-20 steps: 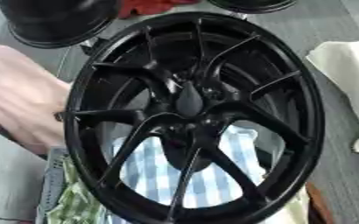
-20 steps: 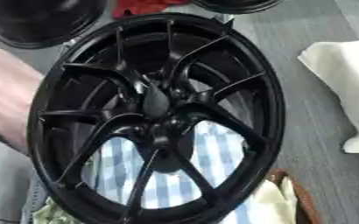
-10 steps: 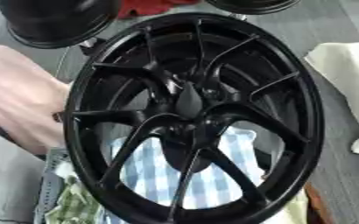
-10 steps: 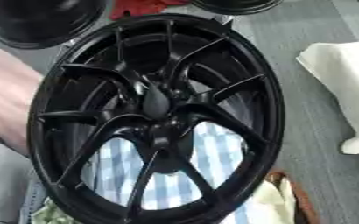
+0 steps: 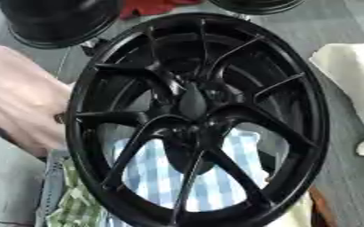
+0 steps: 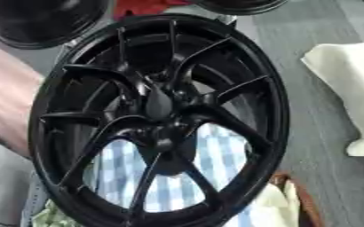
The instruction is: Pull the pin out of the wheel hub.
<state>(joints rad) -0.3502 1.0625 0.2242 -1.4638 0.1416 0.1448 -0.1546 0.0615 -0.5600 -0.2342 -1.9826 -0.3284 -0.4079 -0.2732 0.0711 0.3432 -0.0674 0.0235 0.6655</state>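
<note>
A large black multi-spoke wheel [image 5: 197, 119] fills the middle of both views, tilted up on its edge. At its hub [image 5: 193, 101] sits a dark oval shape. I cannot make out a pin against the black metal. A pale pink blurred shape [image 5: 22, 97] lies against the rim's left edge; I cannot tell what it is. Neither of my hands shows in either view.
Another black wheel [image 5: 57, 22] stands at the top left and a third [image 5: 255, 5] at the top edge, with something red [image 5: 150, 6] between them. A cream cloth [image 5: 352, 84] lies at the right. Blue-and-white checked cloth [image 5: 169, 177] and green checked cloth [image 5: 76, 208] lie under the wheel.
</note>
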